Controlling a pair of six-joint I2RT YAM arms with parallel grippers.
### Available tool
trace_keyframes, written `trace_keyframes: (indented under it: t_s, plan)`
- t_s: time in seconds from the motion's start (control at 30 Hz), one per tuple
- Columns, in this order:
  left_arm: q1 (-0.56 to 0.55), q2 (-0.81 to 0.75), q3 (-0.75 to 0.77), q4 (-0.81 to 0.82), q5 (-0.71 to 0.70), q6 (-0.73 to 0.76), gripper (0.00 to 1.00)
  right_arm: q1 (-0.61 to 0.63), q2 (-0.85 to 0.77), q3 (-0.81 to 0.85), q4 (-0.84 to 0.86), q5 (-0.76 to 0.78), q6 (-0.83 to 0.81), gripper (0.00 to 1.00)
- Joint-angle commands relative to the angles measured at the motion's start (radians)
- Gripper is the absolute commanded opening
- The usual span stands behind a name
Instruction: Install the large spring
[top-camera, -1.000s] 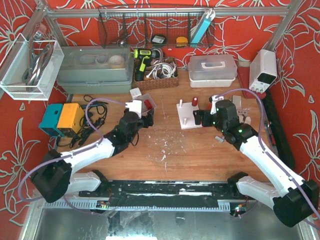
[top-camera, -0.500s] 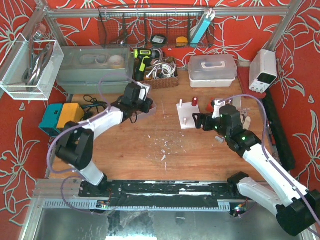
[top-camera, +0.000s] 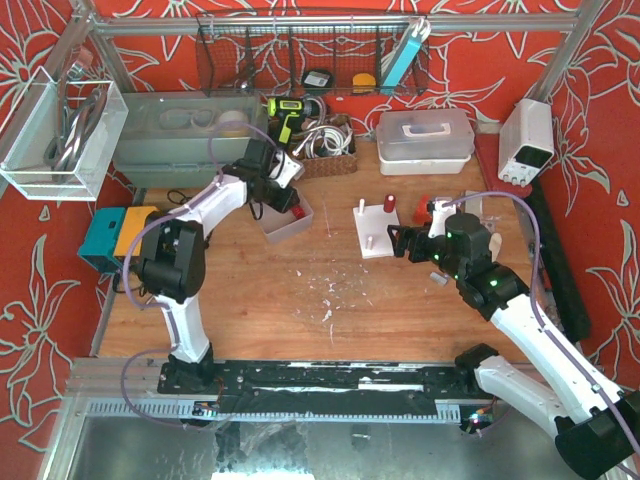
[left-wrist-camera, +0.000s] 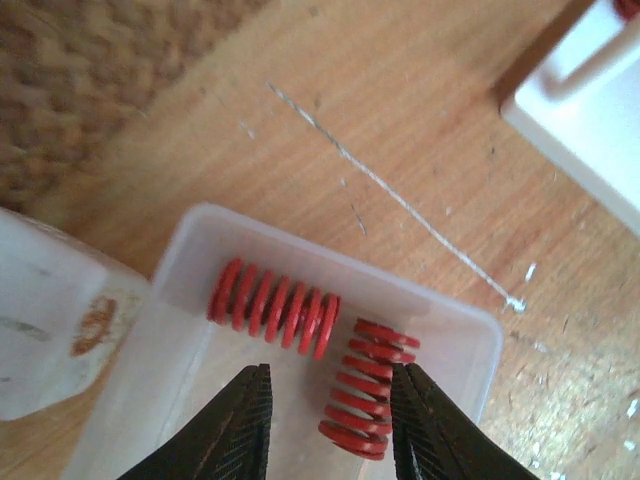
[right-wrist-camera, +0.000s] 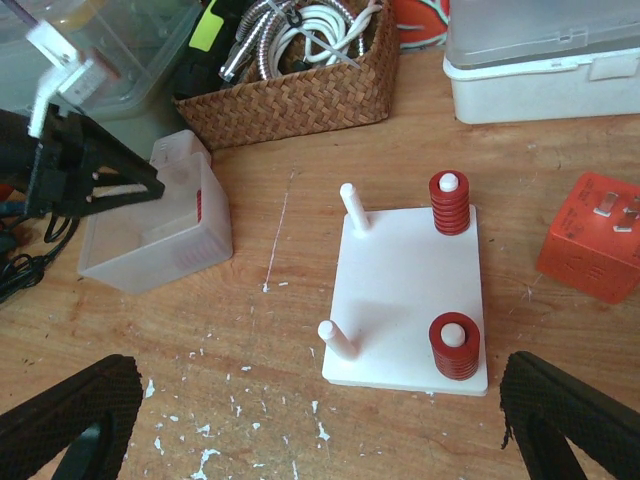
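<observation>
Two red springs lie in a clear plastic bin (left-wrist-camera: 470, 345) (top-camera: 287, 219) (right-wrist-camera: 150, 235): one crosswise (left-wrist-camera: 273, 308), one lengthwise (left-wrist-camera: 368, 390). Which of them is the large spring I cannot tell. My left gripper (left-wrist-camera: 330, 372) (top-camera: 281, 196) reaches down above the bin, jaws narrowed but open. The lengthwise spring lies below the fingers, touched by neither. The white peg base (right-wrist-camera: 410, 290) (top-camera: 378, 234) carries two red springs (right-wrist-camera: 453, 347) and two bare pegs (right-wrist-camera: 337, 340). My right gripper (right-wrist-camera: 320, 425) (top-camera: 408, 242) hovers wide open at the right side of the base.
A wicker basket (top-camera: 318, 152) (right-wrist-camera: 290, 100) and a white lidded box (top-camera: 425, 140) stand behind the base. An orange block (right-wrist-camera: 598, 238) lies to its right. A grey tote (top-camera: 190, 140) and a blue-and-yellow box (top-camera: 120, 237) are on the left.
My left arm turned and lowered above the bin, its jaws narrowing over a spring. The right arm shifted slightly and stayed open.
</observation>
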Motion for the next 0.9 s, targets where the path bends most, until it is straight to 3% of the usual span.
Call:
trace_keyframes:
  t_s: [0.0,0.37,0.87]
  plan:
    - [0.012,0.08,0.05,-0.174,0.051,0.12,0.38,0.004,-0.012,-0.013,-0.001,0.002,-0.001,0.98]
    - [0.036,0.191,0.163,-0.254,0.062,0.18,0.43,0.004,-0.005,-0.013,0.001,0.009,-0.006,0.98]
    - [0.039,0.265,0.189,-0.306,0.123,0.232,0.52,0.004,0.014,-0.018,0.012,0.01,-0.006,0.99]
